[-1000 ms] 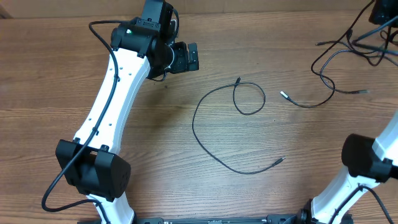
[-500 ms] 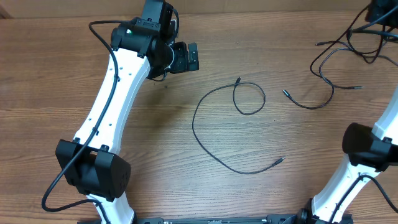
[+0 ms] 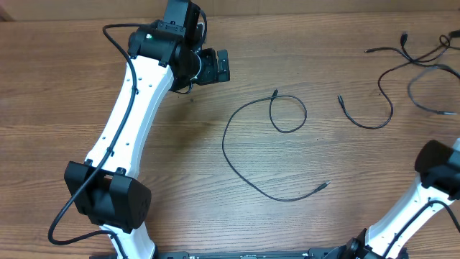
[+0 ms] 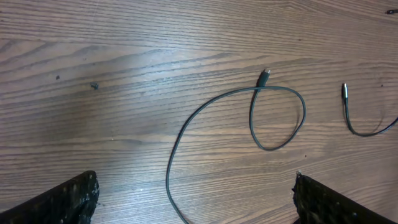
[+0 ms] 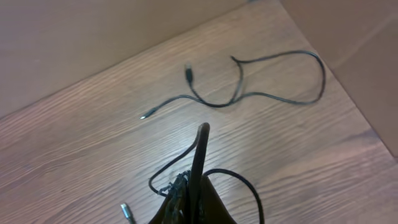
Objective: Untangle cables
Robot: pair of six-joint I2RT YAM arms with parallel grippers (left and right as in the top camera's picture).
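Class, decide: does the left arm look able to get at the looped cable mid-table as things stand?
Probably yes: the left claw is open, and the looped cable lies alone on the bare table, with nothing between them.

Left arm (image 3: 133, 108): long white link with small dark screws, black joint housings (image 3: 108, 201) at both ends, 1 green light (image 3: 151, 34), a thick black wire (image 3: 118, 32) looping alongside. Left gripper (image 3: 219, 65): black. Right arm (image 3: 399, 216): white link, black joint housing (image 3: 438, 169).
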